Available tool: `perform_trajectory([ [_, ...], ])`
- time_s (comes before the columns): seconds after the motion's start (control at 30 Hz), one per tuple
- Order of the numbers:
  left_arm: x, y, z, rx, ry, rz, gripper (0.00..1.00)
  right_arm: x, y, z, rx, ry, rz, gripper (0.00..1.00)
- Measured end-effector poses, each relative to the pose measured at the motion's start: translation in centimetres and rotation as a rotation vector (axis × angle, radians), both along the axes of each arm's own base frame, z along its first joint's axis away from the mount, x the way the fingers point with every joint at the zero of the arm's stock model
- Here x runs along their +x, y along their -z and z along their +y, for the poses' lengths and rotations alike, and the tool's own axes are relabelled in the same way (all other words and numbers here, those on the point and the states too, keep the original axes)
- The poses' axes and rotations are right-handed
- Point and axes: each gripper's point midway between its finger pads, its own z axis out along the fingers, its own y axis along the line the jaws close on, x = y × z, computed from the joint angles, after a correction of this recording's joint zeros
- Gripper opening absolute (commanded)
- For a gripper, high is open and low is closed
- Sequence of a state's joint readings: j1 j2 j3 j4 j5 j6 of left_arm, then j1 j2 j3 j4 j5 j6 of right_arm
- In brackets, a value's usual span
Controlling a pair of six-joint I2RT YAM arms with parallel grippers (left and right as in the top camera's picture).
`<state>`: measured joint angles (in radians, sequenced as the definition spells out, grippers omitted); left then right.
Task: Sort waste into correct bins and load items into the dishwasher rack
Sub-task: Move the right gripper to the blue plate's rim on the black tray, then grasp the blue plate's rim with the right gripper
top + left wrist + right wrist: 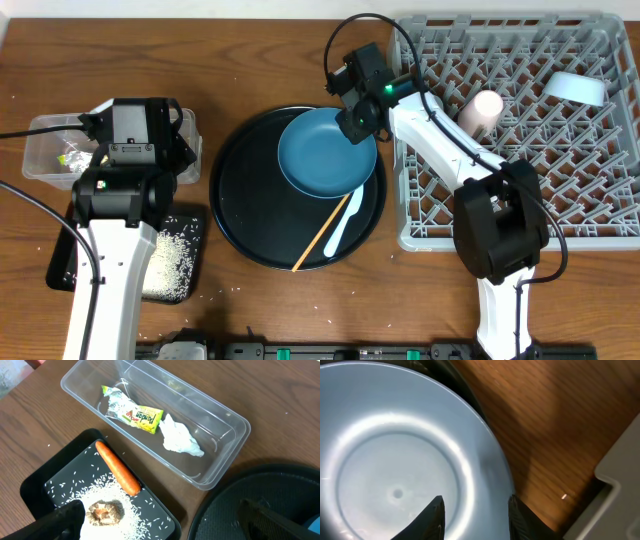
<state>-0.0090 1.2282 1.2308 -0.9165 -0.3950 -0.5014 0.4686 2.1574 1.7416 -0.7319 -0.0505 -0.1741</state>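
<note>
The large dark blue plate [325, 150] lies on the round black tray [240, 200]. My right gripper [475, 500] is open, its two fingers straddling the plate's rim [495, 460] on the rack side. A wooden chopstick [320, 238] and a white spoon [343, 225] lie on that tray, partly under the plate. The grey dishwasher rack [590, 225] holds a pink cup [482, 112] and a light blue bowl [575, 88]. My left gripper [165, 525] hangs open and empty above the clear box; the shallow black tray [55, 480] holds a carrot [117, 467], rice [107, 527] and a brown lump [104, 511].
The clear box [227, 457] holds a yellow-green wrapper [135, 411] and a crumpled tissue [181, 440]. It stands just behind the shallow black tray and left of the round tray [260, 490]. Bare wood [555, 425] separates the round tray from the rack.
</note>
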Motion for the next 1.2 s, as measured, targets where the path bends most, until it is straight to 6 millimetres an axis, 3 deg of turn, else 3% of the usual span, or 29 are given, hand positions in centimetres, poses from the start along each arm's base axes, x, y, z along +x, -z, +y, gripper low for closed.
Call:
perform_trajectory([
  [0.67, 0.0, 0.0, 0.0, 0.0, 0.0, 0.0, 0.98, 0.4, 0.5, -1.9, -0.03, 0.036, 0.014, 0.33],
  [0.83, 0.0, 0.0, 0.0, 0.0, 0.0, 0.0, 0.98, -0.2, 2.1, -2.7, -0.056, 0.043, 0.068, 0.31],
  [1.0, 0.0, 0.0, 0.0, 0.0, 0.0, 0.0, 0.98, -0.9, 4.1, -3.1, -0.081, 0.047, 0.123, 0.21],
  [1.2, 0.0, 0.0, 0.0, 0.0, 0.0, 0.0, 0.98, -1.1, 4.2, -2.8, -0.066, 0.041, 0.135, 0.17],
])
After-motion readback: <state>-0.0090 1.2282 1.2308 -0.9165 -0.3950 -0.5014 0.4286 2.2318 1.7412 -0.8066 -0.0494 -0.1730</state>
